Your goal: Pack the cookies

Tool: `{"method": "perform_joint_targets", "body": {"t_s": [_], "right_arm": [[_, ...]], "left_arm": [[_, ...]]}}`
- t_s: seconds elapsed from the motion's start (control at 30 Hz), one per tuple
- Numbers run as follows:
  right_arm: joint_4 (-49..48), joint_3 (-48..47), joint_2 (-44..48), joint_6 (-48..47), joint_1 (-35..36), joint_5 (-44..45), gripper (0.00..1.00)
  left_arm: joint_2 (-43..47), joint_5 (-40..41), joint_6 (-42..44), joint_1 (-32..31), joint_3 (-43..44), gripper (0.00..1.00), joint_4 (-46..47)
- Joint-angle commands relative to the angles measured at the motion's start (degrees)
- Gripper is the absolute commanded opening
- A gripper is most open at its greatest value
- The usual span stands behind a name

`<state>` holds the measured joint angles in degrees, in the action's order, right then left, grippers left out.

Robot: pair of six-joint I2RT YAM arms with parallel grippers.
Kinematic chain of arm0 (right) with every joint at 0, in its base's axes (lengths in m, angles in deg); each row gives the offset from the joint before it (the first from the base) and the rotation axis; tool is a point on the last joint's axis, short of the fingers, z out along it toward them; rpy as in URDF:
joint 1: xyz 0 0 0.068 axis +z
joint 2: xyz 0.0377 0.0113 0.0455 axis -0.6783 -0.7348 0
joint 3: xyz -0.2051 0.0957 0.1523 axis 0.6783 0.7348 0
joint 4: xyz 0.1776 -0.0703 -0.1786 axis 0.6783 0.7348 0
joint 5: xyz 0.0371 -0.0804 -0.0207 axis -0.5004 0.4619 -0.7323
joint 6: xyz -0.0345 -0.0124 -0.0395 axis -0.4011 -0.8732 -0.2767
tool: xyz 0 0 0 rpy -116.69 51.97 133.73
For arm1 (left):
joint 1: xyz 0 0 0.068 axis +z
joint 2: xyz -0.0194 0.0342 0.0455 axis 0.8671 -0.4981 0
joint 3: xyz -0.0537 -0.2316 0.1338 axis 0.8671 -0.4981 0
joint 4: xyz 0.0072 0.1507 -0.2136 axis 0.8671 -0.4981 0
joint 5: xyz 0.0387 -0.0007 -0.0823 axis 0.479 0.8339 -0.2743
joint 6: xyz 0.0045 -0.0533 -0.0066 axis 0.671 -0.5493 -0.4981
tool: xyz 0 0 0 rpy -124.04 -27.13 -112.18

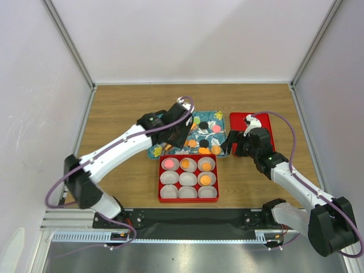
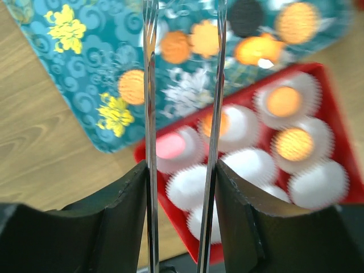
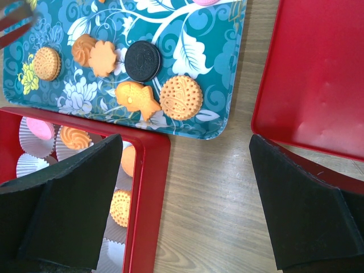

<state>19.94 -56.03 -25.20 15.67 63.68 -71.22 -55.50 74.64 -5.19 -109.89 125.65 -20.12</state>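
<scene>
Worked on a wooden tabletop (image 1: 119, 114) closed in by white walls (image 1: 193, 40) at 9, 12 and 3 o'clock. Found the teal tray (image 3: 219, 62) near its middle, the red box (image 3: 152, 187) hard against the tray's 6 o'clock edge, and the red lid (image 3: 318, 74) just beside the tray at 3 o'clock. Saw the left end effector (image 2: 183, 34) poised over the tray toward its 9 o'clock side, thin fingers partway apart, tips cut off by the frame, so could not tell whether pinching anything. Saw the right end effector (image 3: 185, 170) spread wide and empty above bare wood between box, tray and lid. Counted nine white paper cups (image 1: 169, 192) in the box: filled, the whole 12 o'clock row and the middle cup of the 3 o'clock column; bare, the other five. Saw most cookies (image 3: 181, 98) loose on the tray, orange ones plus two black ones (image 3: 142, 60). Judged the step in hand a pick from the tray: best to straddle one cookie only, avoiding the touching orange pairs, then lift well clear before crossing. Judged the box's raised rim the edge to clear, with open wood toward 12 o'clock for swinging wide.
</scene>
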Motion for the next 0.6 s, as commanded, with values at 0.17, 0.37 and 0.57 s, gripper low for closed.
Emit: {"method": "perform_joint_targets", "body": {"t_s": [0.17, 0.37, 0.57], "right_arm": [[-1.4, -0.97, 1.18, -0.6, 0.21, 0.62, 1.0], [-1.31, -0.89, 1.45, -0.6, 0.21, 0.44, 1.0], [-1.31, -0.8, 1.8, -0.52, 0.21, 0.44, 1.0]], "left_arm": [[-11.42, -1.51, 8.19, 6.07, 5.24, 0.54, 5.47], [-16.61, -1.77, 9.16, 7.04, 7.79, 0.55, 6.62], [-19.78, -2.21, 9.69, 8.1, 8.85, 0.55, 7.67]]}}
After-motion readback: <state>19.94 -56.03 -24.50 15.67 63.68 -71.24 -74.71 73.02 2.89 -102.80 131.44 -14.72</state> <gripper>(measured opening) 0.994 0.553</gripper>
